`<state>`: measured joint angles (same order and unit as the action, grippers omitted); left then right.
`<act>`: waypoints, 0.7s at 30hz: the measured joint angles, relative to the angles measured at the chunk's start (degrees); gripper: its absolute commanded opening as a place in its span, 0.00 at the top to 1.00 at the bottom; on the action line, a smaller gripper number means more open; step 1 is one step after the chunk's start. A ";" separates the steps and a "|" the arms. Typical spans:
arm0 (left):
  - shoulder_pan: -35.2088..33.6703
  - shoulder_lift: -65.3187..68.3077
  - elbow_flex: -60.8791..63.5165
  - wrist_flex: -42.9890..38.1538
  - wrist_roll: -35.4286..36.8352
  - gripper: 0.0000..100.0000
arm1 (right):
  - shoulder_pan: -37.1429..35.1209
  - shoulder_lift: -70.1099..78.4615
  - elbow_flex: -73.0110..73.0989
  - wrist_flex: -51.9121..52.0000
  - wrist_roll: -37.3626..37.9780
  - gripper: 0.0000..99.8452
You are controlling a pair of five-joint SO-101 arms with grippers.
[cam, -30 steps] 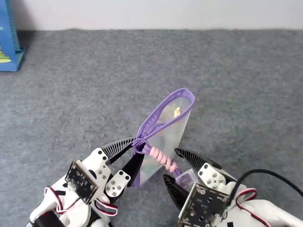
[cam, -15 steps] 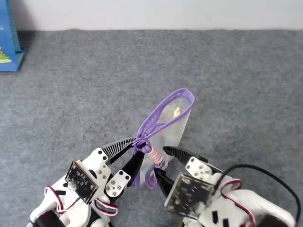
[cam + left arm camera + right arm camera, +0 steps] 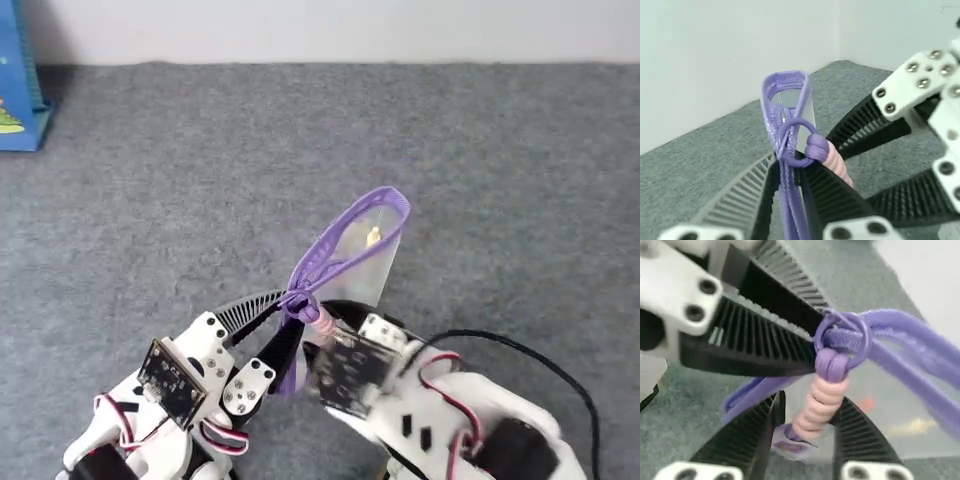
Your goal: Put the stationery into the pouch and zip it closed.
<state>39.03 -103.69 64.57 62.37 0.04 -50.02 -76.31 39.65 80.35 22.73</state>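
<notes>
Left gripper (image 3: 790, 167): I am clamping the pouch (image 3: 365, 265) by its zip tape, holding it up above the grey table (image 3: 150, 180).
Right gripper (image 3: 810, 400): my jaws are straddling the pink pull coil (image 3: 821, 402) at the pouch's near end, not yet pinching.
Zipping: I am judging a pinch just under the ring (image 3: 842, 335) best, then pulling straight along the tape.
Room: bare table is lying beyond the pouch, with the blue box (image 3: 18, 90) well away.
</notes>
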 measured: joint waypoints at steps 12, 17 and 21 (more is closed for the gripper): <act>0.26 -0.09 0.00 0.00 -0.97 0.99 | 17.85 -3.96 -3.25 0.88 7.91 0.99; 0.26 -0.09 0.00 0.00 -1.23 0.99 | 25.76 -5.19 -3.52 -0.09 10.64 0.99; 0.09 -0.09 0.00 0.00 -1.41 0.99 | 30.86 -5.80 -2.90 -4.13 12.57 0.99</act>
<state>39.12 -103.78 64.57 62.37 -1.36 -19.16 -82.11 36.75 76.22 35.30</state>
